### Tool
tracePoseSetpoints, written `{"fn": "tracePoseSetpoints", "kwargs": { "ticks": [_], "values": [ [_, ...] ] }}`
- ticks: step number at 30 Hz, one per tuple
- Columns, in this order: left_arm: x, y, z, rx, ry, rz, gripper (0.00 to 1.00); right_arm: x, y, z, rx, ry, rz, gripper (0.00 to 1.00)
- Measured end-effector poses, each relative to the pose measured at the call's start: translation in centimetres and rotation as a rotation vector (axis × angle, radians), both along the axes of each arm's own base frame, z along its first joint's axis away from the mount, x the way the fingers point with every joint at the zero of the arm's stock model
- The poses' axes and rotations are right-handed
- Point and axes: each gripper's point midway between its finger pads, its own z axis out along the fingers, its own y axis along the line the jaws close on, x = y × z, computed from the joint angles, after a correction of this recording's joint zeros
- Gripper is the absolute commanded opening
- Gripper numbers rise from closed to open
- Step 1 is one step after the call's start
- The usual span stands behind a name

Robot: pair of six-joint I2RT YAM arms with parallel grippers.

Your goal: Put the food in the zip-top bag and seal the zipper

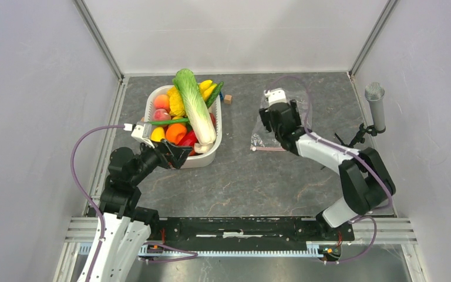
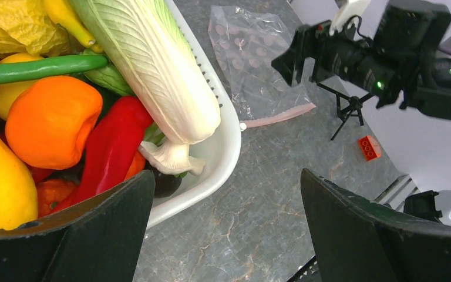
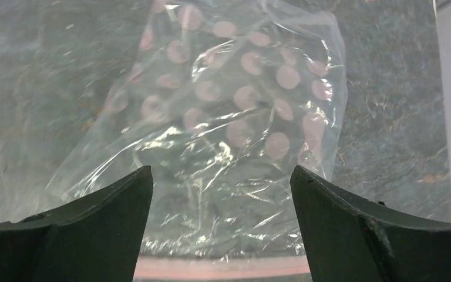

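Both grippers empty, jaws spread. Right gripper (image 3: 222, 182) hovers over flat zip-top bag (image 3: 241, 106) by zipper (image 3: 223, 268), likely to open mouth; left gripper (image 2: 226, 200) faces food (image 2: 50, 120) in white tub (image 2: 226, 147).

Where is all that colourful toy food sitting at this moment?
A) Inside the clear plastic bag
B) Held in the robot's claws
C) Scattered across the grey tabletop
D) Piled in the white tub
D: the food is heaped in the white tub, while the zip-top bag lies flat off to the side.
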Motion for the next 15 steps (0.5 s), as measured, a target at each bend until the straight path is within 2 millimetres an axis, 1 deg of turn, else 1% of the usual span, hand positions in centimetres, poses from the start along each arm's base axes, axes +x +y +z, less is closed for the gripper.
{"fn": "tracePoseSetpoints", "kwargs": {
  "ticks": [2,4,6,8,10,12,15],
  "values": [
    [0.0,0.0,0.0,0.0,0.0,0.0,1.0,1.5,-1.3,-0.3,0.056,0.023,-0.07,0.91],
    [-0.1,0.0,0.0,0.0,-0.002,0.0,1.0,2.6,-2.9,-1.5,0.096,0.065,-0.131,0.91],
    [-0.1,0.0,0.2,-0.001,-0.008,0.0,1.0,3.6,-4.1,-3.2,0.122,0.113,-0.179,0.89],
    [-0.2,0.0,0.2,-0.002,-0.011,0.0,1.0,3.7,-4.7,-5.4,0.144,0.167,-0.21,0.86],
    [-0.2,0.0,0.2,-0.002,-0.011,0.0,1.0,3.1,-4.8,-7.5,0.163,0.225,-0.222,0.72],
    [-0.2,0.0,0.2,-0.002,-0.011,0.0,1.0,2.6,-4.6,-8.8,0.187,0.265,-0.219,0.59],
    [-0.2,0.0,0.2,-0.002,-0.011,0.0,1.0,2.5,-3.9,-9.4,0.232,0.285,-0.205,0.37]
  ]
}}
